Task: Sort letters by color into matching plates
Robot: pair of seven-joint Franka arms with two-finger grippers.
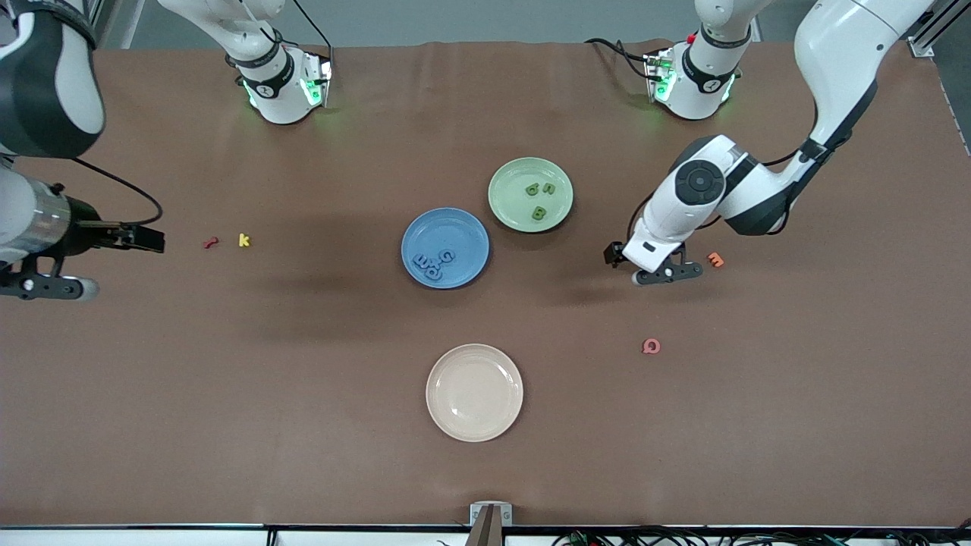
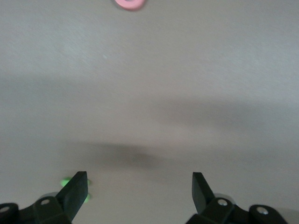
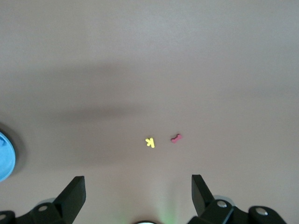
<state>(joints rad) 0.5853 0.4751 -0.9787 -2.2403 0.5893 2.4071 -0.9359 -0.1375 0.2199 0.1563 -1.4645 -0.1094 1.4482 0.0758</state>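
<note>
The blue plate [image 1: 455, 227] sits mid-table with blue letters [image 1: 432, 264] clustered in it. The pale green plate [image 1: 510, 176] is beside it, farther from the front camera, and holds dark green letters [image 1: 538, 213]. My left gripper [image 1: 667, 274] [image 2: 138, 176] hangs open and empty over bare table, toward the left arm's end from the green plate. My right gripper [image 1: 45, 287] [image 3: 138, 182] is open and empty, high over the right arm's end of the table. An edge of the blue plate [image 3: 5, 156] shows in the right wrist view.
A cream-beige plate [image 1: 474, 392] lies empty nearer the front camera. A red letter [image 1: 210, 243] [image 3: 176, 138] and a yellow k [image 1: 243, 240] [image 3: 149, 142] lie toward the right arm's end. An orange letter [image 1: 714, 260] and a pink letter [image 1: 651, 346] [image 2: 130, 3] lie near my left gripper.
</note>
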